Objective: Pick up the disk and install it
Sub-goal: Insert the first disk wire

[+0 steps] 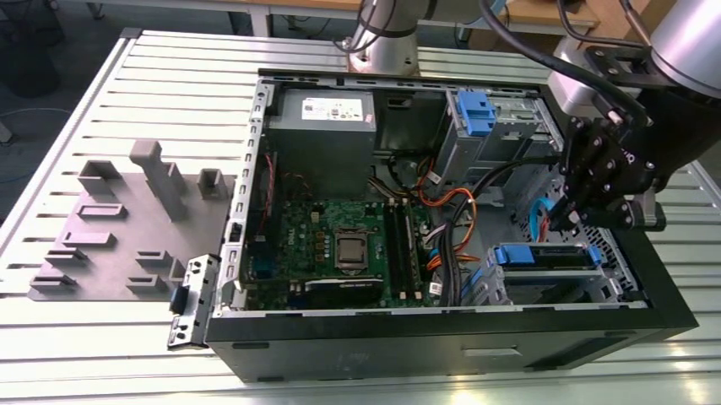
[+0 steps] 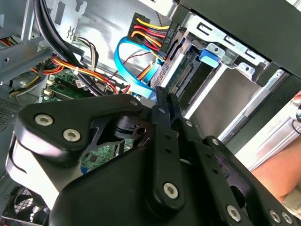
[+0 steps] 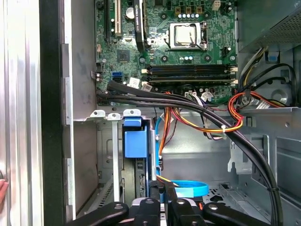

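Note:
The disk (image 1: 560,254) sits in the lower drive cage (image 1: 552,283) of the open computer case, its blue carrier tab (image 1: 519,253) facing the motherboard. In the second wrist view the disk's connector edge (image 2: 181,70) lies just past my fingertips, with a blue data cable (image 2: 136,70) and a black power plug (image 2: 153,30) beside it. In the first wrist view the blue tab (image 3: 135,141) covers the disk's end. My gripper (image 1: 563,224) (image 2: 164,94) (image 3: 163,188) hovers just above the cage, fingers together, with nothing seen between them.
The motherboard (image 1: 338,245) covers part of the case floor, with the grey power-supply box (image 1: 324,126) behind it. A second blue carrier (image 1: 474,114) stands in the upper bay. Thick black cables (image 3: 197,110) cross the case. A hand (image 2: 282,169) rests outside the case wall.

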Robot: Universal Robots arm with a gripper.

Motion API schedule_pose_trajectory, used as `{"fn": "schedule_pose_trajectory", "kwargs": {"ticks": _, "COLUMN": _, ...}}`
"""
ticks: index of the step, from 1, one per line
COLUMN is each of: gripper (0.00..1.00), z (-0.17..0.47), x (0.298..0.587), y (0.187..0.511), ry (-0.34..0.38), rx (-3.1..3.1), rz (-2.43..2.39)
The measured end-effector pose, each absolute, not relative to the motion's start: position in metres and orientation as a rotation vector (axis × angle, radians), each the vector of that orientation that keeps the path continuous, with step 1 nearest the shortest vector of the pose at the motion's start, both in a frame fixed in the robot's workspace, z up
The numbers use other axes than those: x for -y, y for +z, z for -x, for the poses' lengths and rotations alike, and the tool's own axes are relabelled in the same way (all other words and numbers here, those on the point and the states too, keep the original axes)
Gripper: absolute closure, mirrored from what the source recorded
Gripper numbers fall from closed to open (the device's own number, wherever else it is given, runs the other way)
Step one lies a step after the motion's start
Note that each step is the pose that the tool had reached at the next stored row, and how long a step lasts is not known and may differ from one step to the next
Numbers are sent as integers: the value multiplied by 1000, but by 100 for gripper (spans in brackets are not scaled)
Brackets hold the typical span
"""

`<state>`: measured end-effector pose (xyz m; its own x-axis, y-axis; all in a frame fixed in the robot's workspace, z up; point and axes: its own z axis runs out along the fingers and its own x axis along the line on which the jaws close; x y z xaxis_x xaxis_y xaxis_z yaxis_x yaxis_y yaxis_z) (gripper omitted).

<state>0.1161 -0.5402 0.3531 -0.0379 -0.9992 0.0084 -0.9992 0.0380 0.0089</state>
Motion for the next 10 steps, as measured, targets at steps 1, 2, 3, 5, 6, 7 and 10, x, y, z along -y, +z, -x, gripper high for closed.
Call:
{"fn": "schedule_pose_trajectory", "kwargs": {"ticks": 1, "gripper": 84, "z": -116, "x": 541, "y": 353, "ry": -1, "rx": 2254, "rz": -2170}}
{"fn": "schedule_pose_trajectory", "kwargs": {"ticks": 2, "gripper": 84, "z": -116, "x": 542, "y": 353, "ry": -1, "rx": 2254, "rz": -2170}}
{"fn": "schedule_pose_trajectory", "kwargs": {"ticks": 3, "gripper": 84, "z": -116, "x": 543, "y": 352, "ry": -1, "rx": 2254, "rz": -2170}}
{"fn": "schedule_pose_trajectory", "kwargs": {"ticks": 5, "gripper": 84, "z": -116, "x": 545, "y": 352, "ry": -1, "rx": 2254, "rz": -2170}}
{"fn": "schedule_pose_trajectory", "kwargs": {"ticks": 6, "gripper": 84, "z": -116, "x": 546, "y": 352, "ry": -1, "rx": 2254, "rz": -2170}}
{"fn": "schedule_pose_trajectory", "kwargs": {"ticks": 7, "gripper": 84, "z": -116, "x": 547, "y": 351, "ry": -1, "rx": 2254, "rz": -2170}}
{"fn": "schedule_pose_trajectory", "kwargs": {"ticks": 10, "gripper": 84, "z": -116, "x": 547, "y": 350, "ry": -1, "rx": 2254, "rz": -2170}}
